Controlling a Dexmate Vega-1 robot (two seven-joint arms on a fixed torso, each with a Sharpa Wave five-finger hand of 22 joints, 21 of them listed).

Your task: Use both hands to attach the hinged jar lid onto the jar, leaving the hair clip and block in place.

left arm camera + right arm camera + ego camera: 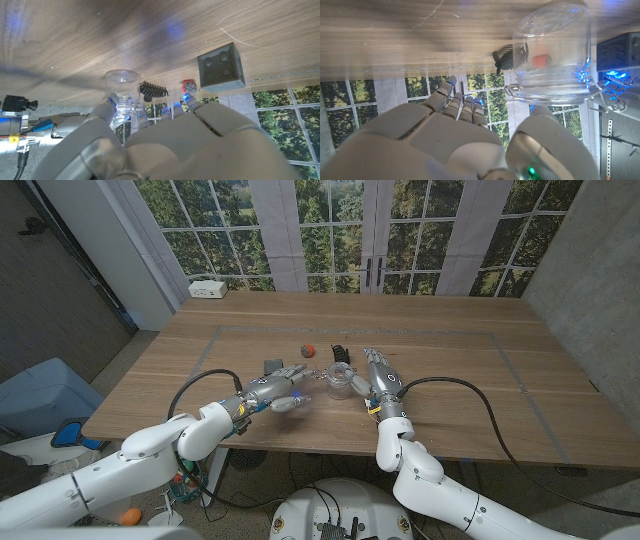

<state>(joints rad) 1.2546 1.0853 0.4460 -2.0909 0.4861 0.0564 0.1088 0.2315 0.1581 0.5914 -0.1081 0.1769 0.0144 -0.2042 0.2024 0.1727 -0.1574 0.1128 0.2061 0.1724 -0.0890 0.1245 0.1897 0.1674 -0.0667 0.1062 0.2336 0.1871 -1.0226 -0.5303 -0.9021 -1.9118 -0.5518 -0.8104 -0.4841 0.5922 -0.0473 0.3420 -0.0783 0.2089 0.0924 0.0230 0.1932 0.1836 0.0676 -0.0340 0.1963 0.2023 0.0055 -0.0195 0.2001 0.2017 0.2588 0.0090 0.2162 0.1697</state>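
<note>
The clear glass jar (pixel 340 379) stands upright on the table's middle, also clear in the right wrist view (pixel 552 50), with its wire hinge (pixel 606 95) at the rim. My right hand (pixel 381 380) stands just right of the jar, fingers spread and thumb (pixel 545 142) close beside the glass, not closed around it. My left hand (pixel 270 389) is left of the jar and is open, holding nothing. The black hair clip (pixel 341 353) lies behind the jar, and the grey block (pixel 272 367) sits by my left hand.
A small red object (pixel 309 349) lies left of the hair clip. A white box (pixel 208 289) sits at the table's far left corner. Taped lines mark a rectangle on the wood. A black cable (pixel 480 395) trails right of my right arm.
</note>
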